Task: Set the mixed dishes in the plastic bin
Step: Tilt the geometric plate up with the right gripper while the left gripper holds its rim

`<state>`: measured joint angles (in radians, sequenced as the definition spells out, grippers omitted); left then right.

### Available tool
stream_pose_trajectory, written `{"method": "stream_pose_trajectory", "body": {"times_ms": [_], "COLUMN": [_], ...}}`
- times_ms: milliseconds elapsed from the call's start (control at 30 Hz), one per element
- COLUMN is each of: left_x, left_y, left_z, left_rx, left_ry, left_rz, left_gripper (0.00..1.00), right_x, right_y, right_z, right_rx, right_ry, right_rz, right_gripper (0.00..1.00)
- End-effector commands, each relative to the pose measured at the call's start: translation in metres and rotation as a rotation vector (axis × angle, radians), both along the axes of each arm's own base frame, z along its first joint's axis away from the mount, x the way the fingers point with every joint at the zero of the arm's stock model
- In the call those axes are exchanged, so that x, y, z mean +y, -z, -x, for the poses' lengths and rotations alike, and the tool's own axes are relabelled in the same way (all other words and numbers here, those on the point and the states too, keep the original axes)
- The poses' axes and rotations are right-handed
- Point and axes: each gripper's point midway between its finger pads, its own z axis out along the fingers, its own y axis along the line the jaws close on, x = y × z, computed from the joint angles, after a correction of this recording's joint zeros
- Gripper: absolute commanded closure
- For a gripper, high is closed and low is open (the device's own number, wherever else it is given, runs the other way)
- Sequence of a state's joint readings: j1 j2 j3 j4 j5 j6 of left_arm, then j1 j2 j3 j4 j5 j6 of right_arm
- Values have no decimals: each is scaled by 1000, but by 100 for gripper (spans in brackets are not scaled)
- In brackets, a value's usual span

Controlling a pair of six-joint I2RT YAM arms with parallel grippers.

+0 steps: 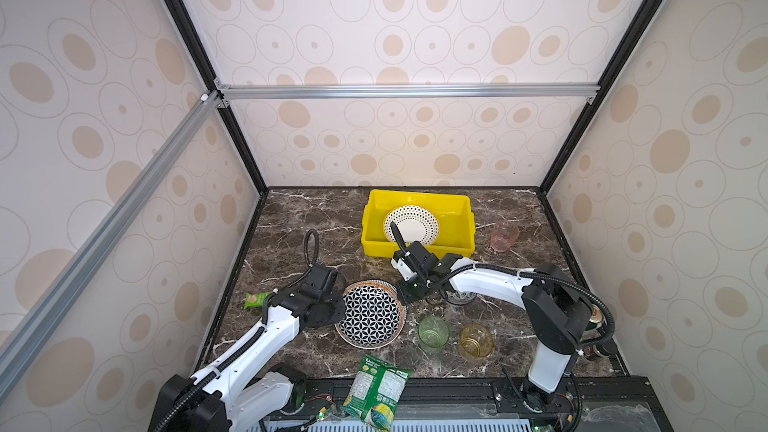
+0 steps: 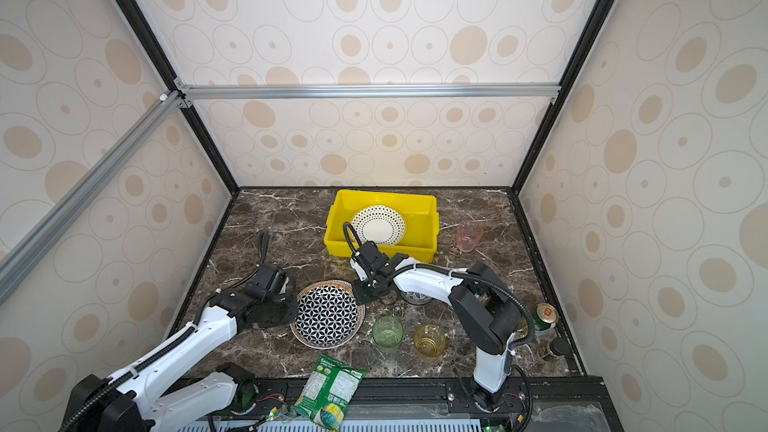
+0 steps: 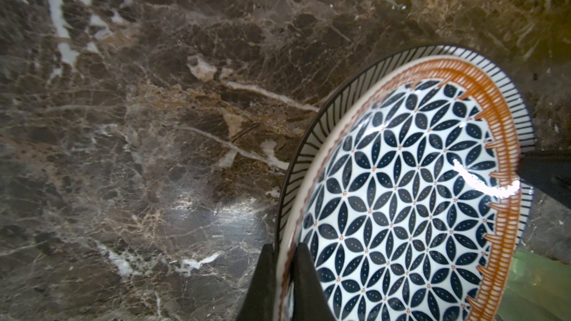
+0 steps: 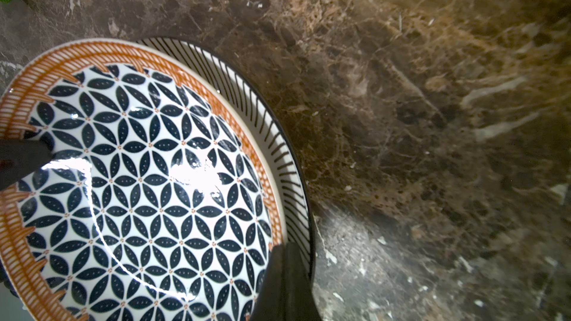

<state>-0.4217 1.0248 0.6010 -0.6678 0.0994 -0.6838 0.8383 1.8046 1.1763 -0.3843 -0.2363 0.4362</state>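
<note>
Two grippers meet at one geometric plate, which sits on a striped plate toward the front of the tabletop, left of its middle. The left gripper is clamped on the geometric plate's left rim, one finger inside the rim and one outside, above the striped plate's edge. The right gripper is at the opposite, back-right rim with its jaws pressed together. Whether the rim is caught between them cannot be told. Each wrist view shows the other gripper's dark tip touching the far rim.

The bin stands at the middle of the back edge, behind the right gripper, with a dotted plate leaning inside it. A pink glass stands just right of the bin, not touching it. A green glass and an amber glass stand side by side near the front edge, right of the geometric plate. A packet overhangs the front edge.
</note>
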Motion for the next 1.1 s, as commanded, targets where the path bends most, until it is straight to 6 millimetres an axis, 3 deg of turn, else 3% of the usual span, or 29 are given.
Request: {"method": "stream_pose_trajectory", "body": {"times_ms": [0,567,767,1067], "left_x": [2,15,11,3], "left_y": [-12,-40,-60,-109], "left_z": [-8,-14,-21,-40], "left_rx": [-39,-121,-174,-288], "left_ry": [-15,-24,-4,20], "left_rz": [-19,-76,-57,-34], "left_gripper": [100,100,100,100], "right_x": [23,24,10,-16], "right_y": [-16,-65,-86,-121], "right_z": [21,14,8,1], "right_rx": [27,-89,-168,-299], "right_ry": [-87,-83,-52,7], "right_rz": [-66,-120,-99,-70], "right_gripper": [99,98,88,73]}}
